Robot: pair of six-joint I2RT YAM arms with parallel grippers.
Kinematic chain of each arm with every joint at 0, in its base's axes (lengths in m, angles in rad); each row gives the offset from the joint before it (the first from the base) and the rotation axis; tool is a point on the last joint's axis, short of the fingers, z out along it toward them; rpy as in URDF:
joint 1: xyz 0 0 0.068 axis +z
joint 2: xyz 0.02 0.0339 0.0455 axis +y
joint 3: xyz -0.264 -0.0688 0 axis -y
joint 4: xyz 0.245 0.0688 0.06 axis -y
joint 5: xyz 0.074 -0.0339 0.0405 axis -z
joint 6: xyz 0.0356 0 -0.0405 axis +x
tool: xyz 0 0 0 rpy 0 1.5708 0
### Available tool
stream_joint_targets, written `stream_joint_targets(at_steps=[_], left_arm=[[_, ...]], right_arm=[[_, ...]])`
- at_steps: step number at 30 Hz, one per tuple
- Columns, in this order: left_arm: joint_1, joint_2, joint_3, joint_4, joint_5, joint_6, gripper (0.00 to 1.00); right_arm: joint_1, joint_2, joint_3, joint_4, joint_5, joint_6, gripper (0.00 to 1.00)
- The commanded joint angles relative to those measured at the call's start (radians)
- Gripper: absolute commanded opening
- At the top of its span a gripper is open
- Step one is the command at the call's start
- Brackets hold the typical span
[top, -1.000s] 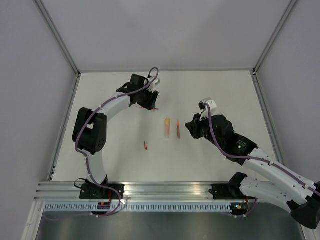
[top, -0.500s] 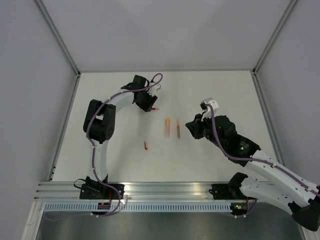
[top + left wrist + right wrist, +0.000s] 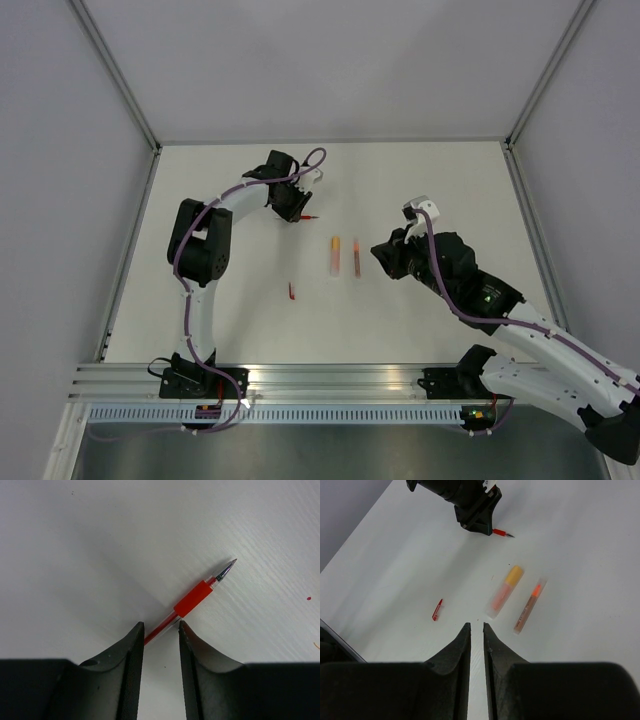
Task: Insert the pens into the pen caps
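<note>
A slim red pen (image 3: 192,599) lies on the white table, metal tip pointing away; its barrel runs between my left gripper (image 3: 160,626), whose jaws stand apart around it. In the top view that gripper (image 3: 293,208) is at the back left, the pen's tip (image 3: 311,217) sticking out beside it. A small red pen cap (image 3: 291,291) (image 3: 437,609) lies alone nearer the front. A thicker frosted orange piece with a yellow end (image 3: 335,255) (image 3: 504,592) and a slim pinkish pen with an orange tip (image 3: 356,258) (image 3: 528,606) lie side by side mid-table. My right gripper (image 3: 476,626) hovers empty, a narrow gap between its jaws, just right of them (image 3: 381,256).
The table is walled by grey panels on the left, back and right, with aluminium posts at the back corners (image 3: 157,148). An aluminium rail (image 3: 320,378) runs along the near edge, where both arm bases sit.
The left arm's elbow has swung in toward the centre and its gripper has settled over the red pen. The right arm has barely moved.
</note>
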Motion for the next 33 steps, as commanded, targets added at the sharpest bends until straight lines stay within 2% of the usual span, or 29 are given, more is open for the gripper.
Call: stream_joint_targets(at_steps=[1, 4, 9, 16, 21, 24, 28, 29, 31, 33], left_arm=[[-0.017, 0.022, -0.025, -0.109, 0.001, -0.032, 0.38], [-0.017, 0.022, -0.037, -0.120, -0.033, -0.051, 0.35], [-0.017, -0.022, -0.106, -0.106, -0.033, -0.051, 0.21], [-0.034, -0.030, -0.118, -0.148, -0.044, -0.078, 0.03], [-0.051, -0.065, -0.121, -0.119, -0.021, -0.164, 0.02], [-0.049, -0.141, -0.155, -0.070, -0.002, -0.253, 0.02], [-0.048, -0.293, -0.280, 0.109, 0.014, -0.395, 0.02], [-0.048, -0.363, -0.305, 0.145, 0.017, -0.473, 0.02], [-0.049, -0.439, -0.398, 0.250, 0.025, -0.535, 0.02], [-0.048, -0.555, -0.465, 0.311, -0.019, -0.645, 0.02]], right_arm=[[-0.002, -0.025, -0.009, 0.034, 0.000, -0.002, 0.20], [-0.001, -0.021, -0.009, 0.034, -0.009, 0.000, 0.21], [-0.002, -0.028, -0.006, 0.034, -0.029, 0.003, 0.20], [-0.001, -0.056, -0.012, 0.035, -0.026, 0.003, 0.21], [-0.002, -0.035, -0.021, 0.051, -0.012, 0.012, 0.22], [-0.002, -0.013, -0.029, 0.064, -0.001, 0.029, 0.24], [-0.001, 0.001, -0.044, 0.097, 0.023, 0.052, 0.34], [-0.002, 0.002, -0.056, 0.109, 0.024, 0.053, 0.36], [-0.001, 0.010, -0.069, 0.132, 0.025, 0.052, 0.38], [-0.002, 0.039, -0.073, 0.144, 0.020, 0.049, 0.38]])
